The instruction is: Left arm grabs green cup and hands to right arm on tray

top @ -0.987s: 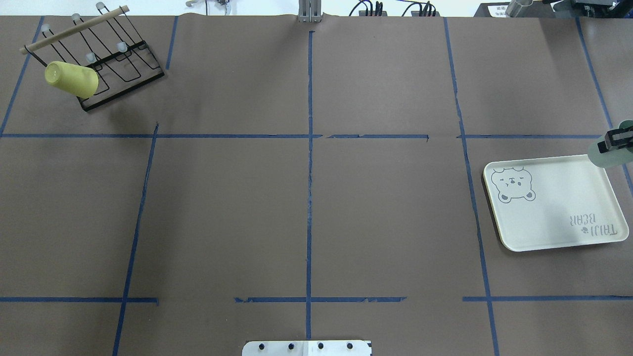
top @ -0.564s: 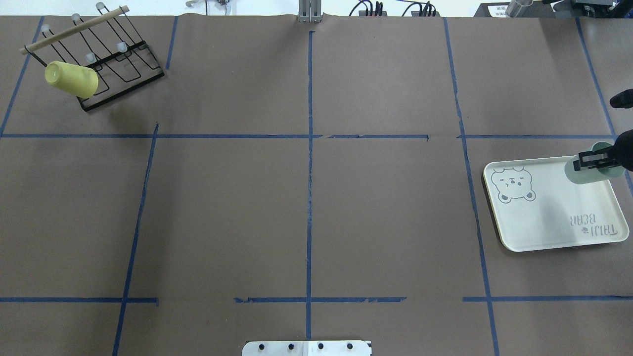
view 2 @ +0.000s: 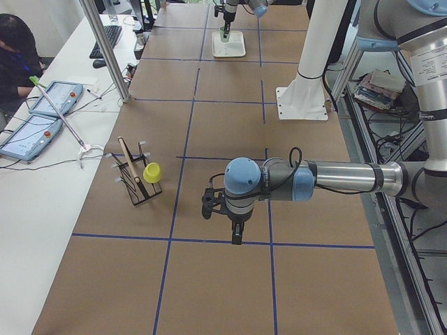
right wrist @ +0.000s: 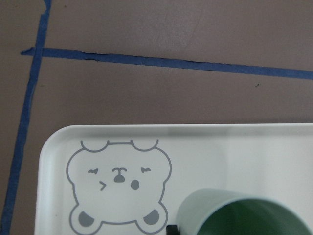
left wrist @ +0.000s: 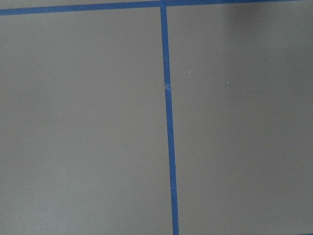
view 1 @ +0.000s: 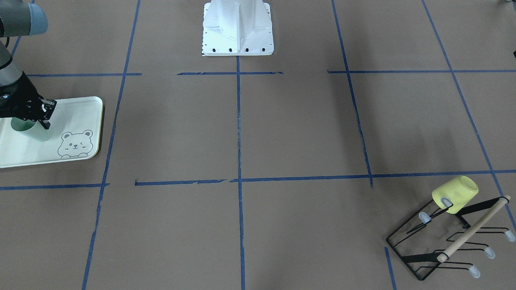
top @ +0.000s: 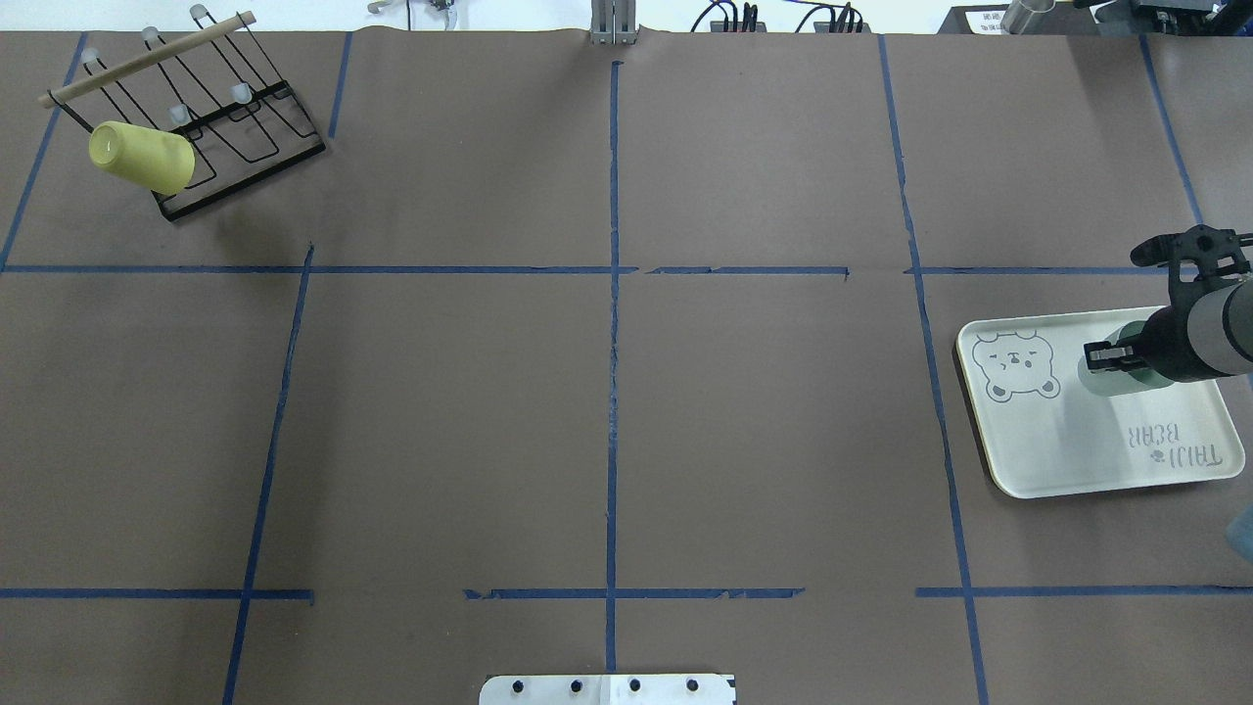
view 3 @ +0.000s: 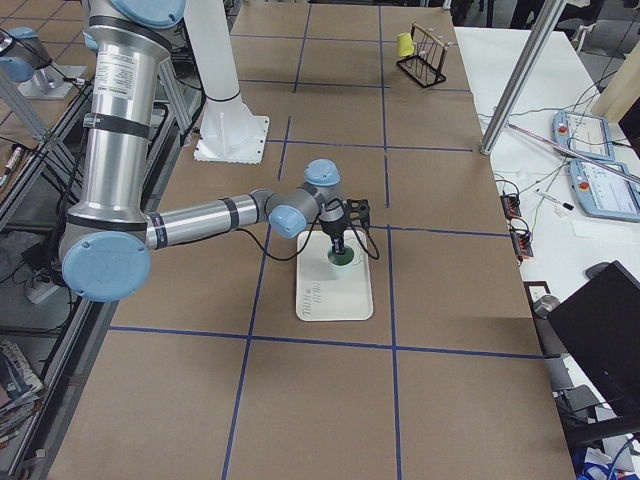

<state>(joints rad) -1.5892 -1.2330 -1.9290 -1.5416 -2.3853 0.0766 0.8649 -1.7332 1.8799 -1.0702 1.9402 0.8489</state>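
**Gently down, then let go**

Right end effector (top: 1111, 354) is clamped across the rim of the cup (top: 1116, 382), which hangs upright directly below it, over the tray (top: 1057, 441). Whether the base already touches the tray I cannot tell. The step, as I judge it, calls for a straight descent with the cup vertical, release only once it sits flat, then a straight lift so nothing snags the rim. Left end effector (view 2: 236, 227) hangs well apart over bare counter (left wrist: 98, 122); I cannot tell whether its jaws are apart or together.

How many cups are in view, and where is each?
2. The green cup is in the right arm's jaws over the tray; the yellow cup hangs on the wire rack. No others seem hidden.
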